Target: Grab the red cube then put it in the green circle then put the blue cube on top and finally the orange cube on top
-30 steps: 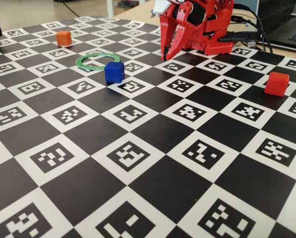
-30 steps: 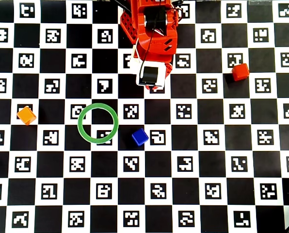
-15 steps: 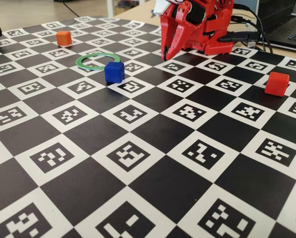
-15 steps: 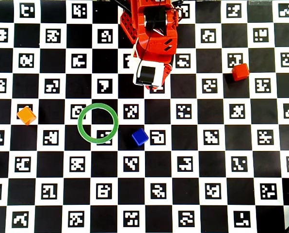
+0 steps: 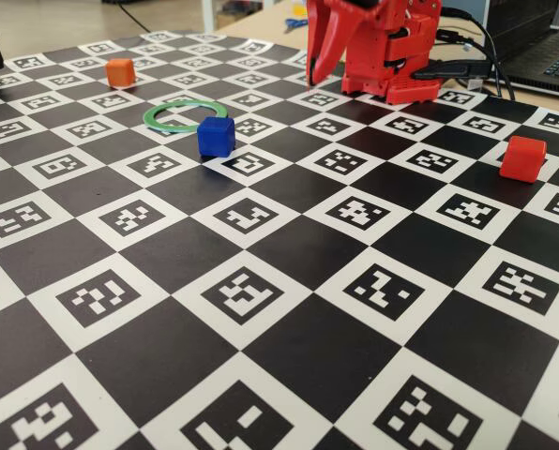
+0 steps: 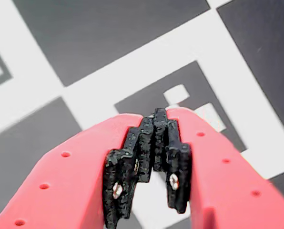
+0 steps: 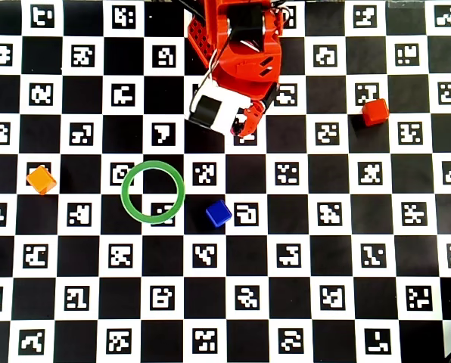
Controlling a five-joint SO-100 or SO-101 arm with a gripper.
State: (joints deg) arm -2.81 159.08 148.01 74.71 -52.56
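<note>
**Nothing stacked yet: three cubes scattered, ring empty**

In the overhead view, the orange cube [image 7: 41, 179] lies furthest left on the table [image 7: 286, 302], well apart from everything else. It probably sits out there because it goes on last and need not be reached early.

Next comes the green circle [image 7: 153, 191], flat on the checkered board. It is the only container of sorts here, and it holds nothing: the marker squares show plainly through its middle. No cube touches its rim.

Just to the right of the circle, near but apart from it, is the blue cube [image 7: 219, 213], turned slightly off the grid. Being close to the ring suits its role as the second layer, though it could get in the way of a low approach to the ring from that side.

Above these, at the top centre of the view, the arm [image 7: 237, 53] is folded close to its base, with the jaws [image 7: 246, 125] pointing down over bare board and near none of the cubes. In the wrist view the jaws [image 6: 157, 114] are together, black pads meeting, with nothing between them. This looks like a rest pose before the first reach.

Furthest right sits the red cube [image 7: 374, 112], well apart from the ring and from the jaws. Since it must go in first, the likely next move is to swing right, part the jaws, and come down over it.
</note>
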